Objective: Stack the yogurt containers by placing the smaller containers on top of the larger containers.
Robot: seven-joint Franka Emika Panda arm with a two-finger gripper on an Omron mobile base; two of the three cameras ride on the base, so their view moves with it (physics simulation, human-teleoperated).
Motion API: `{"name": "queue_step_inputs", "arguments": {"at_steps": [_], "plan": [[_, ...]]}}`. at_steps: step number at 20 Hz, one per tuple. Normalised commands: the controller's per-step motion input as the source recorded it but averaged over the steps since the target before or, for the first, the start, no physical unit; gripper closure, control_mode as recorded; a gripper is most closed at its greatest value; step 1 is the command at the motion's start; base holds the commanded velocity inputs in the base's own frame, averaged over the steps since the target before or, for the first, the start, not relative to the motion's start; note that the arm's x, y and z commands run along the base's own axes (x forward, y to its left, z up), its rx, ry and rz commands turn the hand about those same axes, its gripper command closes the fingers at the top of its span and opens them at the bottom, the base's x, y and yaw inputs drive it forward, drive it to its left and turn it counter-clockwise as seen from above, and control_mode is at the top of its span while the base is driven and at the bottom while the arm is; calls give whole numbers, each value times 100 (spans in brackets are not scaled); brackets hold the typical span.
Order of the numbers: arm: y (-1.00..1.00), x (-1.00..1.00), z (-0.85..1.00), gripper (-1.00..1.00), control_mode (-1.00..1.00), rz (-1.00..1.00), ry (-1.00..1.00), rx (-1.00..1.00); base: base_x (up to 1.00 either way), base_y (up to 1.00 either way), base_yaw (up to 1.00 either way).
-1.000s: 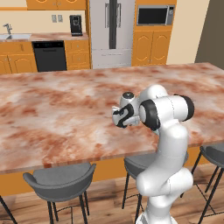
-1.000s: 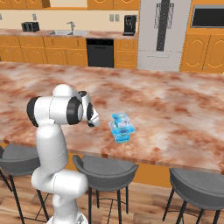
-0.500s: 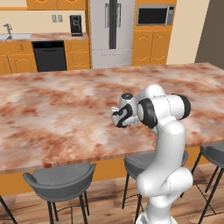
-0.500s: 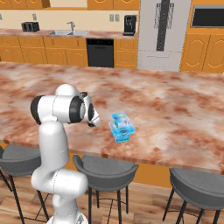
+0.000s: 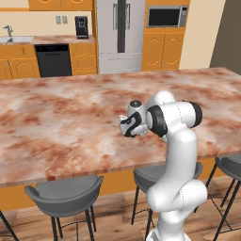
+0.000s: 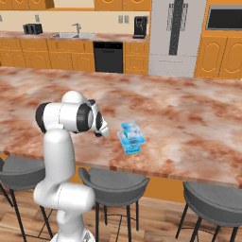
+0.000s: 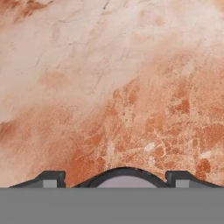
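A small light-blue and white pack (image 6: 129, 128) sits on top of the wider light-blue pack with green marking (image 6: 133, 143) near the counter's front edge. My gripper (image 6: 100, 131) hangs just left of that stack in the right base view, low over the counter. In the hand view nothing sits between the two fingertips (image 7: 52, 177) of my gripper (image 7: 116, 178), which is open. From the left base view my gripper (image 5: 129, 126) shows in front of the arm, which hides nearly all of the packs.
The marble island counter (image 6: 189, 118) stretches wide to the left and back. Grey bar stools (image 5: 66, 193) stand under its front edge. Cabinets, a dishwasher and a fridge (image 5: 120, 33) line the far wall.
The hand has shifted only slightly over the counter, with nothing in it. The stacked packs have not moved.
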Motion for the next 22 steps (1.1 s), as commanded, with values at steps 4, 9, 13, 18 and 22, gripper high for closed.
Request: {"name": "queue_step_inputs", "arguments": {"at_steps": [4,9,13,18,22], "plan": [[3,8,-8,100,-100,0,0,0,0,0,0],[0,3,-1,100,-100,0,0,0,0,0,0],[0,0,0,100,-100,0,0,0,0,0,0],[0,-4,13,100,-100,0,0,0,0,0,0],[-3,-6,27,100,-100,0,0,0,0,0,0]]}}
